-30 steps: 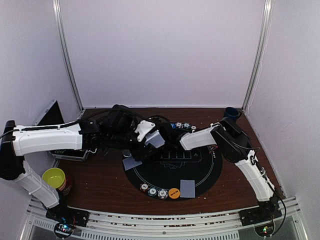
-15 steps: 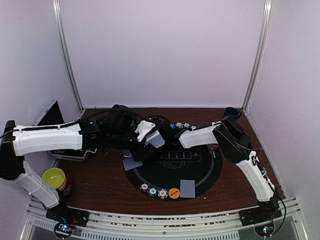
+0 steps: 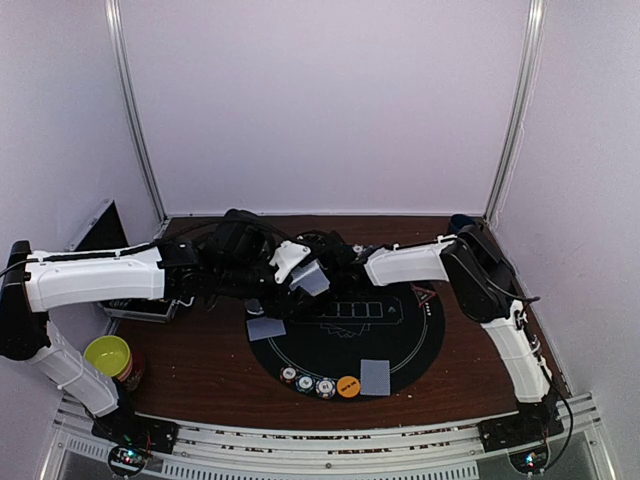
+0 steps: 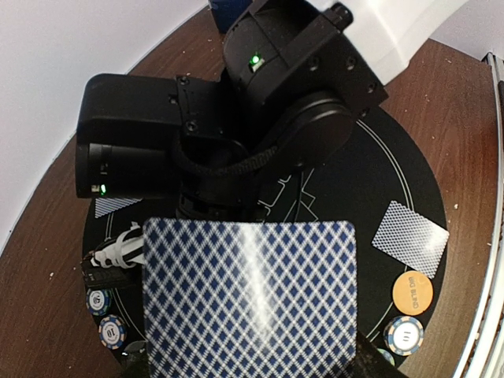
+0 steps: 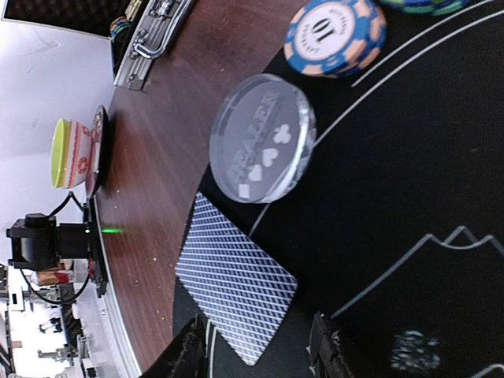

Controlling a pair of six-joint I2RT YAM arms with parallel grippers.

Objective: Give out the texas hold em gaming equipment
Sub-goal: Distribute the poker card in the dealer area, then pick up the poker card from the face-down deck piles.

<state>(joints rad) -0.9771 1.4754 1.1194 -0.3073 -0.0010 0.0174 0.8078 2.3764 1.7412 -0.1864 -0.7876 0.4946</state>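
My left gripper (image 3: 300, 273) is shut on grey-blue-backed playing cards (image 3: 312, 280), held above the far left of the round black mat (image 3: 410, 345). The cards (image 4: 248, 299) fill the lower left wrist view and hide the fingers. My right gripper (image 3: 285, 307) is open and low over the mat's left side. Its fingers (image 5: 189, 354) straddle the end of a card (image 5: 236, 276) lying flat there. A clear dealer button (image 5: 262, 150) and a striped chip (image 5: 335, 35) lie beyond. Another card (image 3: 375, 376), three chips (image 3: 306, 382) and an orange button (image 3: 348, 386) lie at the mat's near edge.
A yellow-green bowl (image 3: 107, 355) stands near left, off the mat. A dark blue cup (image 3: 462, 224) stands at the far right corner. An open case (image 3: 140, 305) lies at the left under my left arm. More chips (image 3: 358, 251) lie at the mat's far edge.
My right arm's elbow has moved back and to the right, and its forearm now lies flatter. My left arm and its cards have not moved.
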